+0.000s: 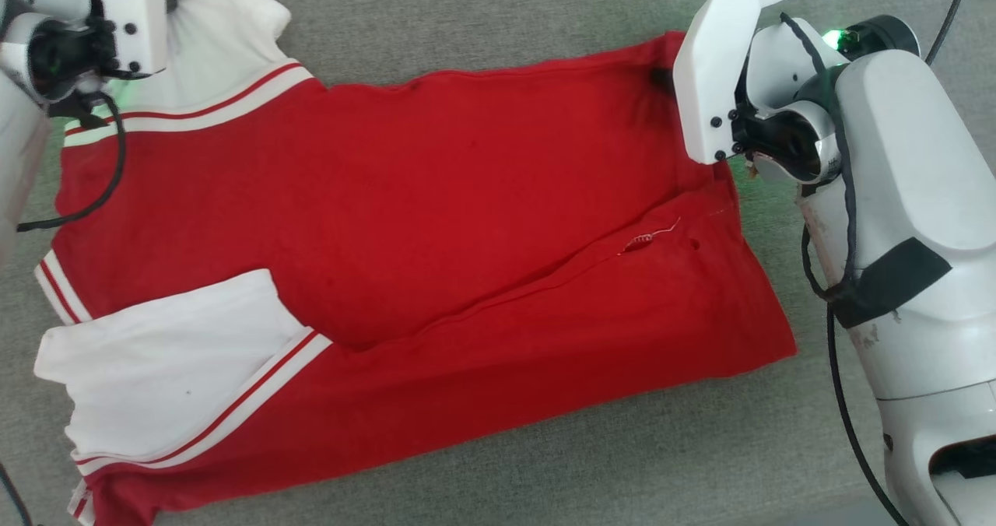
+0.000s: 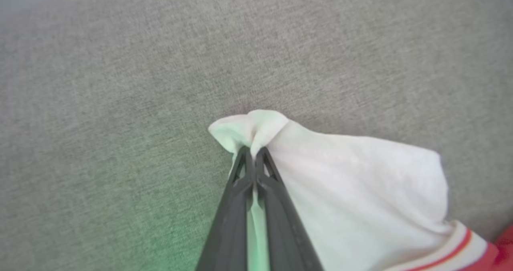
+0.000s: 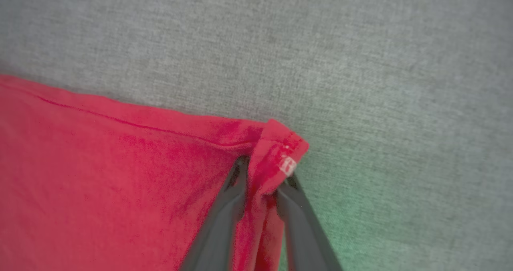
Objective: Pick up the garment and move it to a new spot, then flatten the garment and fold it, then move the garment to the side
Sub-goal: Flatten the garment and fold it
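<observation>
Garment: the garment (image 1: 405,222) lies spread across the grey woven surface (image 1: 467,12). Its red body runs left to right, and its white panels (image 1: 171,370) with striped trim sit at the left end.
Lay: it is mostly flat. One long crease runs from the near left toward the far right, and the near half laps over it.
Left hand: the left hand (image 2: 253,150) has its fingers pressed together on a pinch of white fabric at the garment's far left corner.
Right hand: the right hand (image 3: 265,174) sits astride the far right red corner. A bunched fold fills the gap between its fingers, so it looks clamped, though I cannot judge how firmly.
Handling: this is probably light, limp knit cloth. It should sag and drape between the two held corners and would not keep a shape by itself.
Where to hold: corners and hemmed edges look best, since the doubled seam gives the fingers more to bite on. A single thin layer could slip free.
Watch: a loose thread (image 1: 650,238) hangs near a small hole on the right side and could snag.
Surface: the textured grey weave likely drags on the cloth, so lifting should work better than sliding.
Room: bare grey surface borders the garment on the far, near and right sides.
</observation>
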Motion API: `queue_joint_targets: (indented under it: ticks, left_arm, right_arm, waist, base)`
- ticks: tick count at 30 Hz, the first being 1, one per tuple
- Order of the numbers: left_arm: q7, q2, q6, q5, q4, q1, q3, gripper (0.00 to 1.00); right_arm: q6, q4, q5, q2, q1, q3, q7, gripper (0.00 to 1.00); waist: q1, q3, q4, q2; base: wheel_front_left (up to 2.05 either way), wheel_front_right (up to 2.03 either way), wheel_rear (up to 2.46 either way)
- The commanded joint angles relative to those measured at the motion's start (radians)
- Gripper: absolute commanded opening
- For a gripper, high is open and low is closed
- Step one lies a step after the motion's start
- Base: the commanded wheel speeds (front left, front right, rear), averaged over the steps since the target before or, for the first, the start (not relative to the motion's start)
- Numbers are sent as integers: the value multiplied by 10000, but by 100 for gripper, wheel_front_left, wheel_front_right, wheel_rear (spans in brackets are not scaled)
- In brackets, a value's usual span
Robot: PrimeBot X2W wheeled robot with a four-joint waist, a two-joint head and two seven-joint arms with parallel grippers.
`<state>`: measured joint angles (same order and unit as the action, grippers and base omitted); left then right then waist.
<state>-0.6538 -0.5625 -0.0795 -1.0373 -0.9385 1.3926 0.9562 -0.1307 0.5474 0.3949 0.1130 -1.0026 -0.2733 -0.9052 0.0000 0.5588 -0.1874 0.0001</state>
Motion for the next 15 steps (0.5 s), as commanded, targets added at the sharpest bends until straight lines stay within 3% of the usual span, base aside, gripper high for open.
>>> queue_joint_targets:
  ticks: [1, 4, 15]
  left_arm:
    - [-42, 154, -37, 118, -140, -222, 168, 0]
    - [-12, 148, -135, 59, -167, -80, 141, 0]
    - [-527, -199, -424, -280, 785, 74, 200, 0]
  right_arm:
    - [0, 318, 5, -15, 286, -170, -66, 0]
    - [0, 305, 197, 137, 219, -291, 12, 0]
    - [1, -1606, 837, 1410, 1182, -262, 496, 0]
  waist:
    - [0, -47, 80, -1]
    - [0, -185, 225, -1]
    - [0, -982, 888, -1]
  base:
    - [0, 0, 0]
    - [0, 0, 0]
    - [0, 0, 0]
